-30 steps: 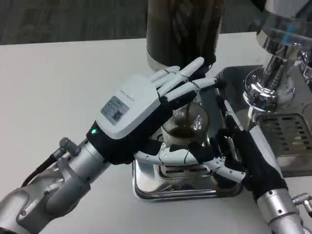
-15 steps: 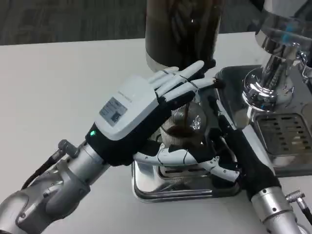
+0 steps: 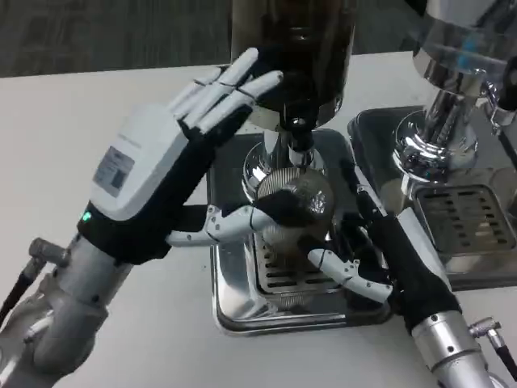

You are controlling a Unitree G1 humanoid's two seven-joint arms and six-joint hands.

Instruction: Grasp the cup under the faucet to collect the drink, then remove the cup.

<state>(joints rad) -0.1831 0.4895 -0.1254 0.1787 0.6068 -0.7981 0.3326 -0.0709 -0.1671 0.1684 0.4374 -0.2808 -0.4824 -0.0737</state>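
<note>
A clear cup (image 3: 296,204) with dark drink in it stands on the steel drip tray (image 3: 242,311), right under the faucet (image 3: 298,136) of the dark drink dispenser (image 3: 292,48). My right hand (image 3: 367,242) stands open at the cup's right side, not yet gripping it. My left hand (image 3: 166,174) hovers to the left of the faucet, fingers spread and pointing up toward the dispenser, holding nothing. Its thumb reaches toward the cup's left side. No stream falls from the faucet.
A second shiny dispenser (image 3: 452,97) with its own drip tray (image 3: 477,222) stands close on the right. White table (image 3: 89,105) stretches to the left and in front of the tray.
My left hand has lifted off the faucet and swung left, uncovering the faucet and cup. The dark stream into the cup has stopped. My right hand stays open beside the cup.
</note>
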